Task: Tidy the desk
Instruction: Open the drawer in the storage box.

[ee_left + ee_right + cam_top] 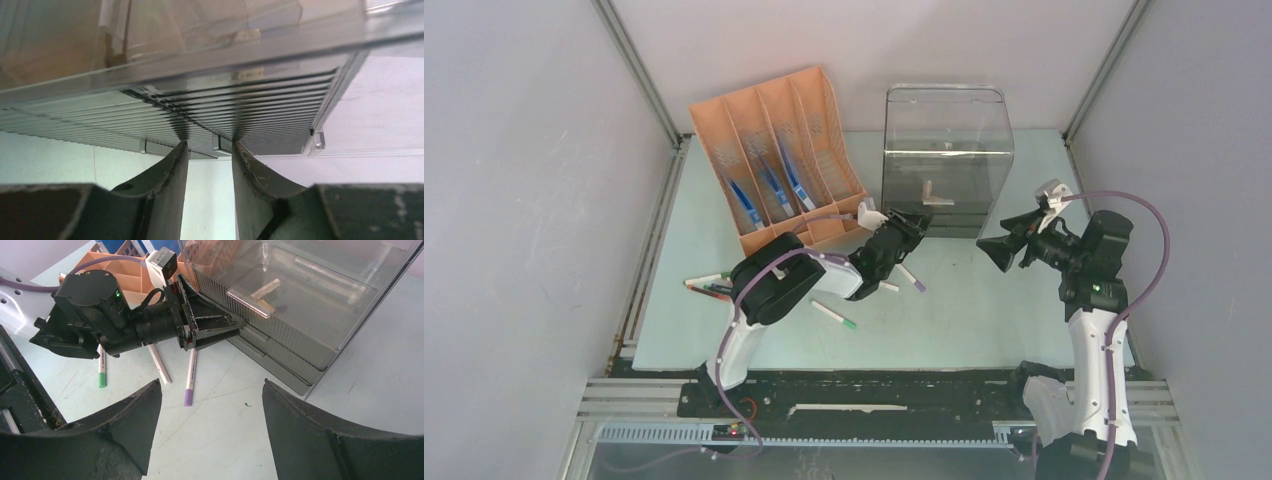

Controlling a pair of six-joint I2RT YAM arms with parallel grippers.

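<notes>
The desk [984,310] is a pale mint-green top. A clear drawer unit [947,160] stands at its back middle. My left gripper [916,222] is at the unit's middle drawer front [225,105]. Its fingertips [182,146] touch the ribbed front beside a small handle tab [220,142]. The jaws stand narrow, with bare desk showing between them and nothing gripped. My right gripper [992,252] hovers open over the desk to the right of the unit, holding nothing [212,385]. Loose markers lie on the desk: a purple-capped one [190,375], a pinkish one [160,362] and a green-capped one [101,367].
An orange slotted organizer [774,150] with blue pens leans at the back left. Several more markers [709,285] lie near the desk's left edge. The unit's upper drawer [280,305] stands slightly out with a beige piece [265,290] inside. Grey walls close in both sides.
</notes>
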